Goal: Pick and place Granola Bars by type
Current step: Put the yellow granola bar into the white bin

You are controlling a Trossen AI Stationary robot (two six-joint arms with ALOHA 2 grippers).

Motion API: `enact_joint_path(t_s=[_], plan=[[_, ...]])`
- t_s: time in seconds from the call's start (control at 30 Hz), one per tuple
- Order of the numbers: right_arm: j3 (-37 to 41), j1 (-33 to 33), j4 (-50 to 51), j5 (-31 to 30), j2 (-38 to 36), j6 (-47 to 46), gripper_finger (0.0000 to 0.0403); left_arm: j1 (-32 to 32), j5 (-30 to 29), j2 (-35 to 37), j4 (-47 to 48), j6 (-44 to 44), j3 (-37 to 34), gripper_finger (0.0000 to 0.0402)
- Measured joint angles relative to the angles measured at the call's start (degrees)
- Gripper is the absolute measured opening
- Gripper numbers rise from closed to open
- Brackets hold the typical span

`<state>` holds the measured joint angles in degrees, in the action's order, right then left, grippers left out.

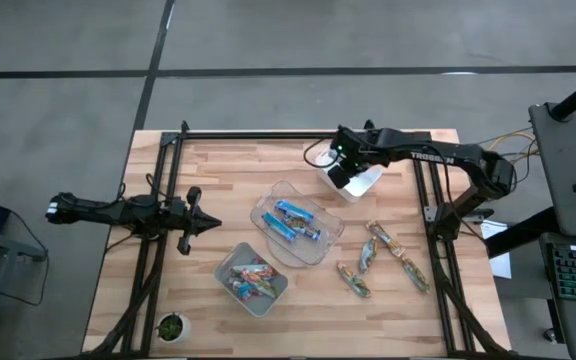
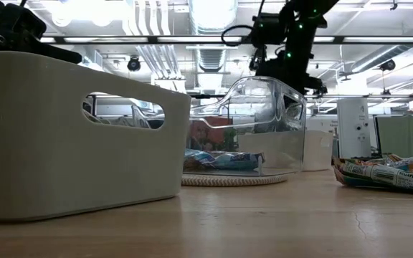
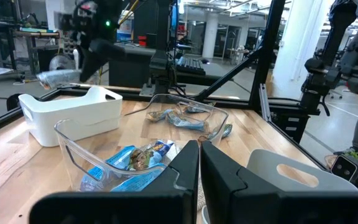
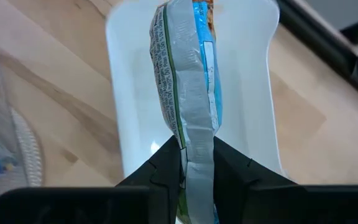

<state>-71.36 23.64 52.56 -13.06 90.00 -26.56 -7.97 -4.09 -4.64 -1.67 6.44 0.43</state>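
My right gripper hangs over a white bin at the table's far side, shut on a granola bar in a silver, green and blue wrapper. In the high view this gripper is above that bin. Blue bars lie in a clear bin at mid-table. Red and orange bars fill a grey bin nearer the front. Greenish-brown bars lie loose on the table at the right. My left gripper waits shut at the table's left side. My right gripper pinches one end of the bar's wrapper between its two fingers. The fingers slant down from above, and the bar runs on past the fingertips in line with them. The bar is lifted clear and hangs over the inside of the white bin.
A small green thing sits at the table's near left corner. Black frame rails run along the left and right sides of the table. Bare wood lies between the bins and the left rail.
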Motion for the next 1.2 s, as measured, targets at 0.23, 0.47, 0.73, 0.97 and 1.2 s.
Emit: enact_joint_path(t_s=[0.23, 0.47, 0.73, 0.97, 1.2], plan=[[4.3, -0.1, -0.9, 0.0, 0.0, -0.4, 0.0063, 0.0, 0.0, 0.0, 0.0, 0.0, 0.0, 0.0000], [9.0, -0.1, -6.0, 0.7, 0.0, -0.5, 0.0063, 0.0, 0.0, 0.0, 0.0, 0.0, 0.0, 0.0000], [12.6, 0.1, -12.6, 3.0, 0.1, -0.5, 0.0063, 0.0, 0.0, 0.0, 0.0, 0.0, 0.0, 0.0000], [12.7, 0.1, -13.1, 3.3, 0.1, -3.3, 0.0063, 0.0, 0.0, 0.0, 0.0, 0.0, 0.0, 0.0000], [12.8, 0.2, -15.4, 6.9, 0.1, -3.5, 0.0063, 0.0, 0.0, 0.0, 0.0, 0.0, 0.0, 0.0000]])
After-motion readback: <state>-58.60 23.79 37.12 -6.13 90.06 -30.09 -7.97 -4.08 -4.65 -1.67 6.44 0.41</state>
